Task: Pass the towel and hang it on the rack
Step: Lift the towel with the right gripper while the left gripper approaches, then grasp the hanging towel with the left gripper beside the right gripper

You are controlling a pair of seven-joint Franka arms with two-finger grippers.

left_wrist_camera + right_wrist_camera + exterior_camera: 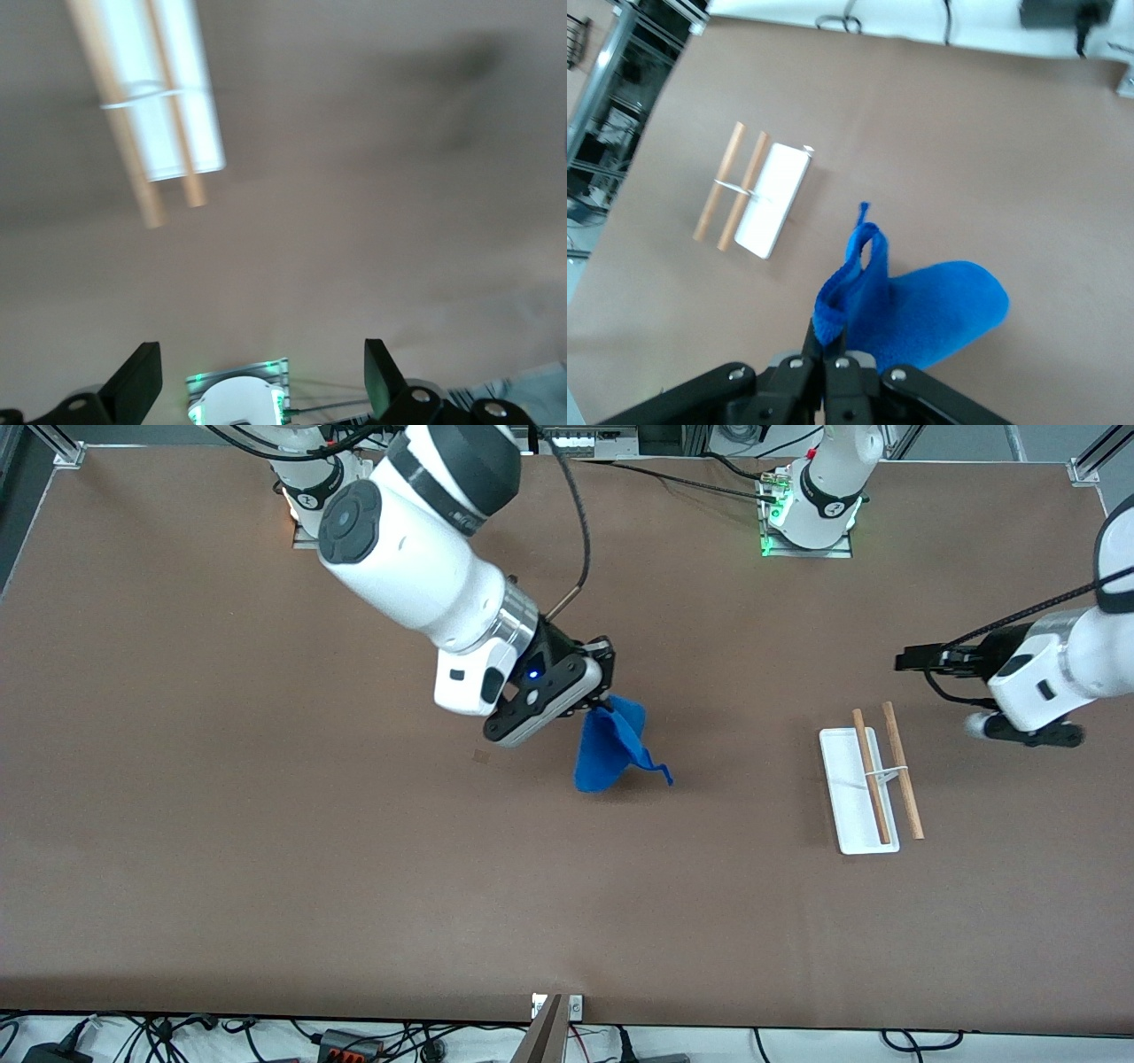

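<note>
My right gripper (604, 707) is shut on an edge of the bright blue towel (611, 748) and holds it up over the middle of the table, the cloth hanging down with its lower end well above the surface. In the right wrist view the towel (921, 305) bunches between the closed fingers (824, 341). The rack (870, 788), with white base and two wooden rods, stands toward the left arm's end; it also shows in the right wrist view (753, 195) and the left wrist view (151, 106). My left gripper (908, 661) is open and empty, in the air beside the rack.
The brown table (266, 850) is bare around the towel and rack. The left arm's base (237, 403) with green lights shows between the left fingers. Cables lie past the table edge nearest the front camera.
</note>
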